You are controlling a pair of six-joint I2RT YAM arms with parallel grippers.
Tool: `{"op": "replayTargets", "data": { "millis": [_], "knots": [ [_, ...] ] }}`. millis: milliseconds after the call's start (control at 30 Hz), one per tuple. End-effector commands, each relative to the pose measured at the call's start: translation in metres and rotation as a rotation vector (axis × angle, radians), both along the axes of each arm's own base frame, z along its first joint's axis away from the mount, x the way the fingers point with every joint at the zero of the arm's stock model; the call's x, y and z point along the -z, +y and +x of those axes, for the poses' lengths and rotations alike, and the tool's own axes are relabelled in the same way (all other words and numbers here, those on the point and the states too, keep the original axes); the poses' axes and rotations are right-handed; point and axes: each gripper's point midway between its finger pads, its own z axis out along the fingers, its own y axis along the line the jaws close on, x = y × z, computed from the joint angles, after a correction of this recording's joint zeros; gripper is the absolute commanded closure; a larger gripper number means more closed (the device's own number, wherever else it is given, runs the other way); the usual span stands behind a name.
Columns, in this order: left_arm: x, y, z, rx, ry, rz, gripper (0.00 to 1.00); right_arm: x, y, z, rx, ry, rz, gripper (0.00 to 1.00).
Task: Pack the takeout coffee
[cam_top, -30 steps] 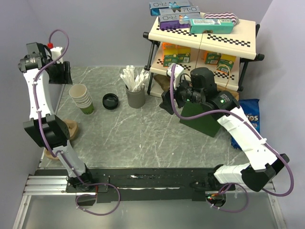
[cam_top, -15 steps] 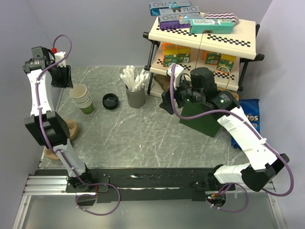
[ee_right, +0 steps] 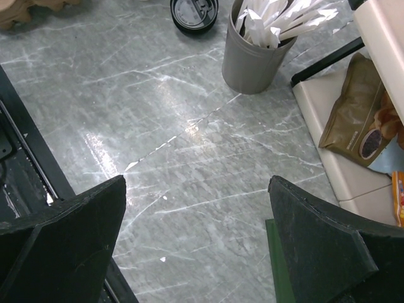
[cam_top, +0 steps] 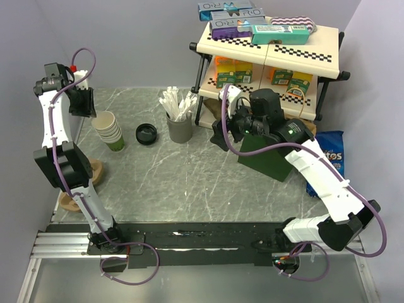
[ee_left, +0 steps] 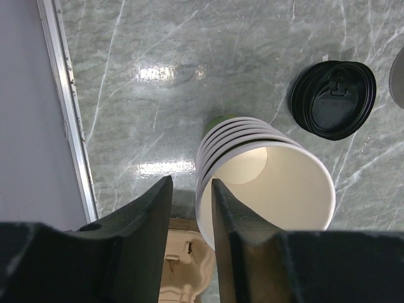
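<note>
No dark green cup with a black lid on it shows in any view. A stack of lidless cream-white paper cups [cam_top: 107, 129], green at its base, stands at the left; it shows at the lower centre of the left wrist view [ee_left: 265, 183]. A stack of black lids [cam_top: 146, 134] lies right of it on the table and shows in the left wrist view [ee_left: 333, 99]. My left gripper [cam_top: 83, 103] hovers above the stack's left rim [ee_left: 191, 189], jaws a narrow gap apart, holding nothing. My right gripper [cam_top: 221, 132] is wide open and empty over bare table [ee_right: 196, 189].
A grey holder of white cutlery [cam_top: 179, 126] stands mid-table [ee_right: 252, 60]. A two-level shelf rack [cam_top: 271, 63] with snacks is at the back right. A dark green box [cam_top: 268, 158] and a blue chips bag [cam_top: 329, 158] lie right. A cardboard cup carrier [cam_top: 95, 170] sits left.
The left gripper has moved down, towards the cup stack. The right gripper has hardly moved.
</note>
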Motion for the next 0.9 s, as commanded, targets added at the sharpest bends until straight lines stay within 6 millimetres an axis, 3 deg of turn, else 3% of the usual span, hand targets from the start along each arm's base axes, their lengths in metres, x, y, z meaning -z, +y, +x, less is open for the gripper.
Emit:
{"op": "replayTargets", "data": {
  "millis": [0,300,533,867],
  "knots": [
    [-0.0170,0.0042,0.0068,-0.013,-0.054,0.010,0.65,-0.0143,0.0055,0.0064,-0.003,-0.034,0.044,0.00],
    [-0.0125,0.0007,0.0064,-0.001,-0.038,-0.007,0.75,-0.0126,0.0074,0.0092,-0.003,-0.029,0.041,0.00],
    [-0.0098,-0.0019,0.0066,-0.001,-0.029,-0.030,0.72,-0.0127,0.0073,0.0103,-0.002,-0.030,0.042,0.00],
    [-0.0105,-0.0043,0.0062,0.010,-0.029,-0.036,0.76,-0.0099,0.0069,0.0110,0.002,-0.028,0.038,0.00]
  ]
}}
